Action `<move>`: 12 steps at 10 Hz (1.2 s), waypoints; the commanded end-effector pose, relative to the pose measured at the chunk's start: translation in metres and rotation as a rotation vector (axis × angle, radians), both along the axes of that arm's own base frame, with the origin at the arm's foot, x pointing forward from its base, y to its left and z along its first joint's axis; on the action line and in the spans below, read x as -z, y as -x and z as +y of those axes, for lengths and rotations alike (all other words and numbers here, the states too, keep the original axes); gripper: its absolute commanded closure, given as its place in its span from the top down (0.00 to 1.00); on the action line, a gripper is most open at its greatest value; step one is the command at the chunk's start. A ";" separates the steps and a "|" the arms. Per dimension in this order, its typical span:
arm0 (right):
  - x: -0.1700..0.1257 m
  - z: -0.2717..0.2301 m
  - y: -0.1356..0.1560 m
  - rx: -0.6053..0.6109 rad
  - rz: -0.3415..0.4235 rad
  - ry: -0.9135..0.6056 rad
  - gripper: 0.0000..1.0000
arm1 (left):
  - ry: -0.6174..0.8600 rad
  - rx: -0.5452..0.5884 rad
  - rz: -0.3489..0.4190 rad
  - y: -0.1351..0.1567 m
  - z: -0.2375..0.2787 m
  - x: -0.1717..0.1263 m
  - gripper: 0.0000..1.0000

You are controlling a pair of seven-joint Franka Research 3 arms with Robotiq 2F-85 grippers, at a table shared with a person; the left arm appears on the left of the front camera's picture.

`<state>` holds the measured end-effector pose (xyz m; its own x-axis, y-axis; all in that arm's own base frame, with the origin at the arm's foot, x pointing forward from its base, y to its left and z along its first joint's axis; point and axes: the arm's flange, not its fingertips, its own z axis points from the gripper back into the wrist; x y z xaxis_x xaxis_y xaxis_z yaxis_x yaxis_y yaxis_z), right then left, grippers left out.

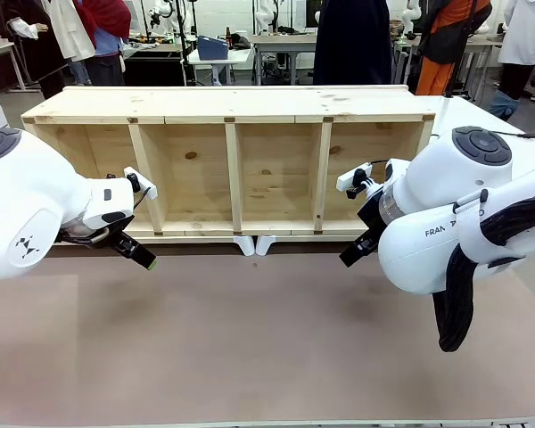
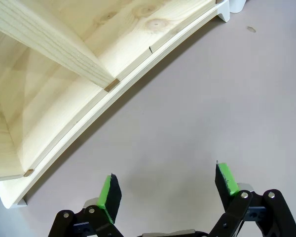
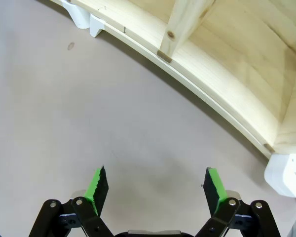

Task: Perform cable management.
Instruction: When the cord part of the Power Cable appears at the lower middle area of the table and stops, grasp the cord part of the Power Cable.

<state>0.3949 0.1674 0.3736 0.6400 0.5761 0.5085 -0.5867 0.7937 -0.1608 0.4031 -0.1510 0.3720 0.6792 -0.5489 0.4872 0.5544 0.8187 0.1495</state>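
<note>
**A:** ok, what have we got on our table (image 1: pixel 250 357) right now?

**B:** Mostly the shelf (image 1: pixel 234 105). It's a long wooden one lying along the far side, with its open front facing us and split into four bays. Two small white feet (image 1: pixel 254 243) poke out under its front edge near the middle. A person (image 1: pixel 352 40) in dark clothes stands behind it.

**A:** And our claws?

**B:** The left claw (image 2: pixel 168 185) hangs low over the brown top, just in front of the shelf's left end, near the first divider. Its fingers are spread wide and there's only bare table between the green pads (image 2: pixel 108 192). The right claw (image 3: pixel 156 183) mirrors it at the other end, in front of the last bay. It's also spread wide and gripping nothing. In its wrist view we see the shelf's front rail curving past, with a white power strip (image 3: pixel 286 173) off to the side.

**A:** Is either claw touching the shelf?

**B:** No, both sit clear of the front rail, pointing down at the table.

**A:** So where's the cable?

**B:** We honestly can't tell from these views.
</note>
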 end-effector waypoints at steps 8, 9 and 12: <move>-0.085 -0.015 0.057 0.127 -0.099 0.102 1.00 | -0.043 -0.068 -0.086 0.082 0.034 -0.058 1.00; -0.098 -0.022 0.067 0.153 -0.117 0.110 1.00 | -0.054 -0.081 -0.095 0.095 0.041 -0.066 1.00; -0.126 -0.043 0.096 0.214 -0.167 0.121 1.00 | -0.085 -0.109 -0.145 0.138 0.060 -0.084 1.00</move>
